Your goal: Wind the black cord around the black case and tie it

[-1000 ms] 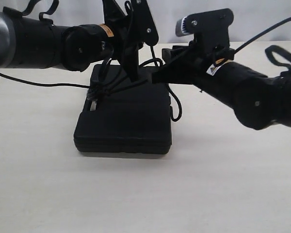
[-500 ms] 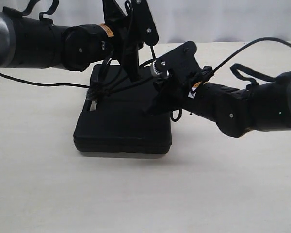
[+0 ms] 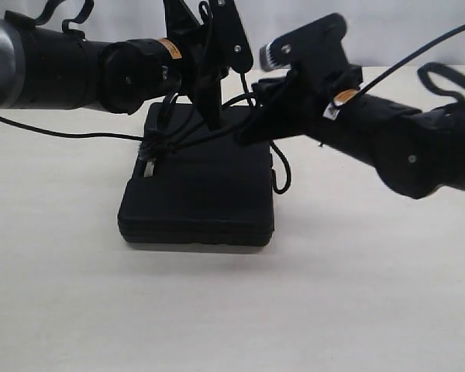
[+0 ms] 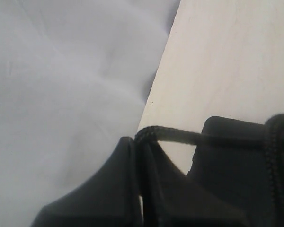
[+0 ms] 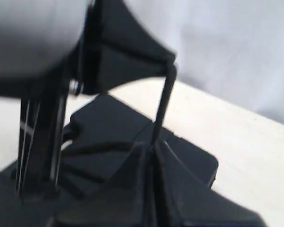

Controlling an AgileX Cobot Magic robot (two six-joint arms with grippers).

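The black case (image 3: 198, 190) lies flat on the pale table, its ribbed top also visible in the right wrist view (image 5: 109, 118). The black cord (image 3: 182, 139) runs from a fuzzy knot (image 3: 149, 147) at the case's left edge up to both grippers. A slack loop of it (image 3: 284, 167) hangs off the case's right side. My left gripper (image 3: 215, 122) points nearly level over the far part of the case, shut on the cord (image 4: 180, 137). My right gripper (image 3: 245, 136) is beside it, shut on the same cord. A taut stretch (image 5: 163, 104) rises from its tips (image 5: 151, 146) to the left gripper (image 5: 128, 52).
The beige table (image 3: 333, 294) spreads in front of and beside the case. A white cloth backdrop (image 4: 61, 94) hangs behind the table's far edge. Thin smooth robot cables (image 3: 62, 133) trail from both arms over the table.
The right gripper dipped down toward the case top, closed on the cord, then rose back up beside the left gripper. The left arm and the case stayed put.
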